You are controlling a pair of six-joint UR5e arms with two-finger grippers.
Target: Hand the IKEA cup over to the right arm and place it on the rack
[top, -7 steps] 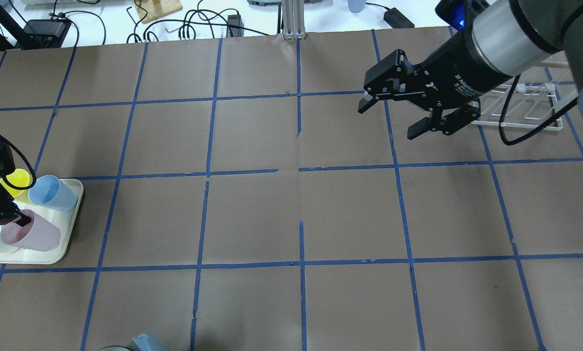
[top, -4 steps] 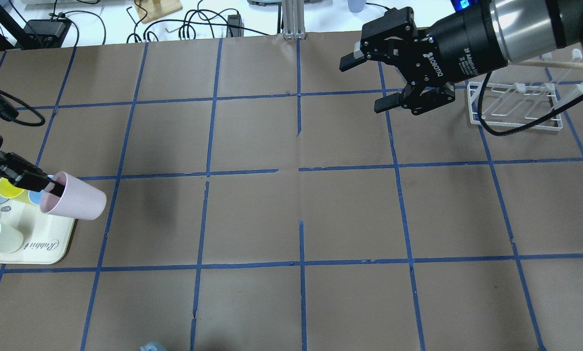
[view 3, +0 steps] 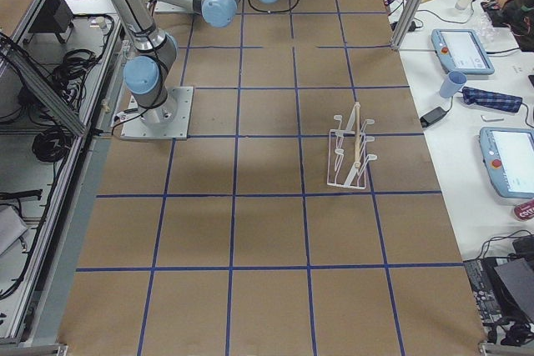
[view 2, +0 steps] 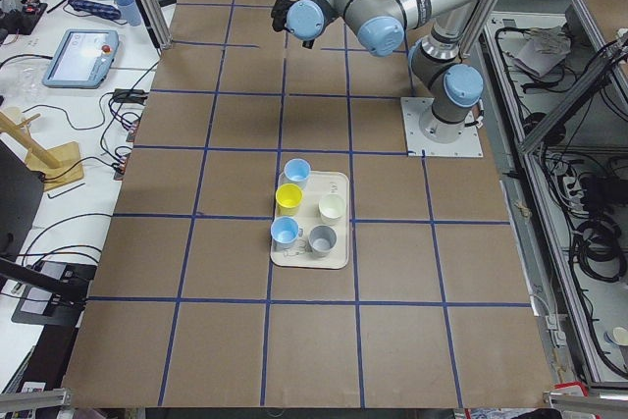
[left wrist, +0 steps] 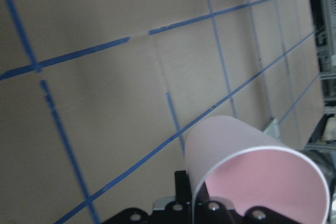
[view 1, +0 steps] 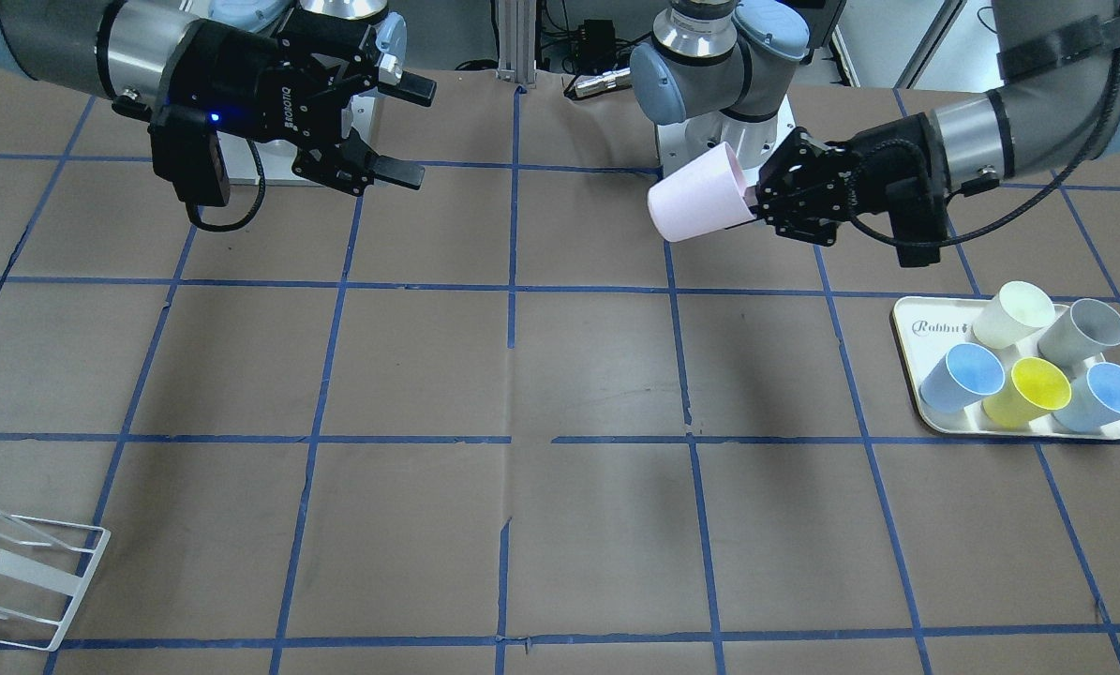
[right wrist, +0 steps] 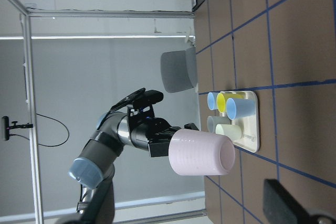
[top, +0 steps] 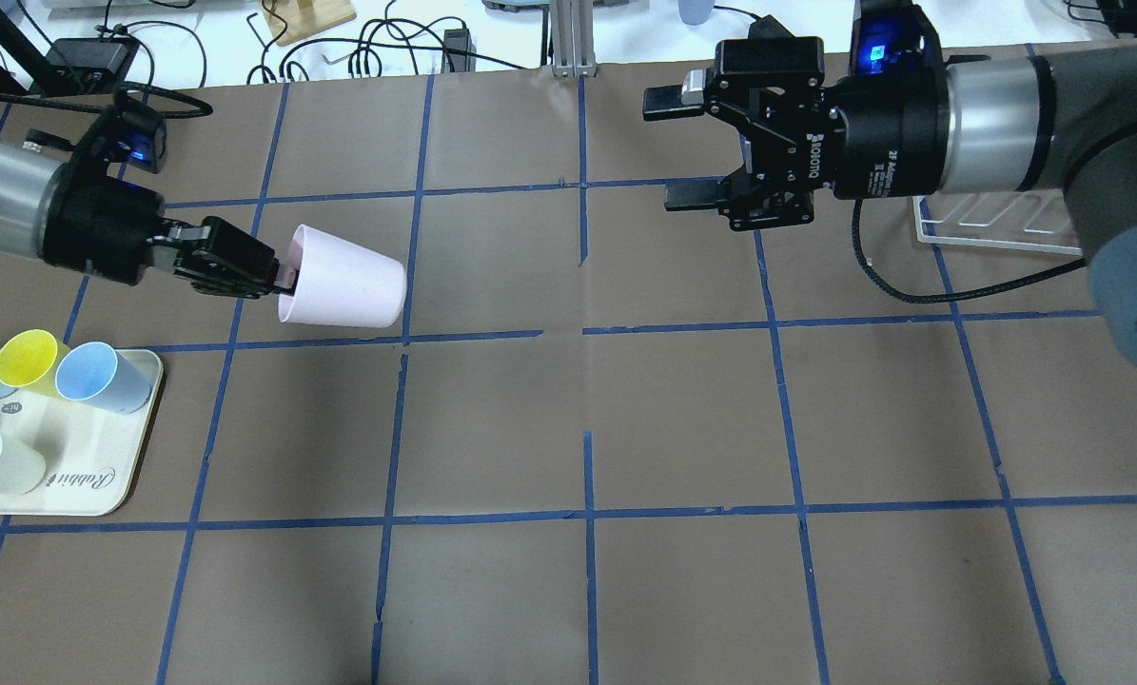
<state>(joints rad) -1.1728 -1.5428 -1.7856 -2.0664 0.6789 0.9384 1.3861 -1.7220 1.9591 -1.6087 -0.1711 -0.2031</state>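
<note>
Front-facing view, cup: we log the IKEA cup (view 1: 700, 195) lifted clear of the table (view 1: 560, 375), lying sideways, its base pointing toward the centre line.
Front-facing view, holder: the left gripper (view 1: 756, 199) pinches the cup's rim, one finger inside the mouth.
Front-facing view, receiver: the right gripper (view 1: 408, 131) is spread wide and empty, facing the cup but well apart from it.
Front-facing view, destination: the rack (view 1: 25, 577) sits at the table's near corner on the right arm's side.
Overhead view: the tray (top: 102, 466) carries the other cups (none of them concerns us).
Exterior left: both arms are far and small; we read nothing of the jaws here.
Exterior right: the rack stands alone, well apart from both grippers.
Left wrist view: the cup's mouth fills the lower corner; the contact itself seems cropped out.
Right wrist view: the cup hangs ahead, side-on.
Risk, pivot: we judge a rim pinch shallow, so a nudge from the closing jaws could swing the cup.
Risk, drop: early release, or the tapered wall sliding out, would drop it.
</note>
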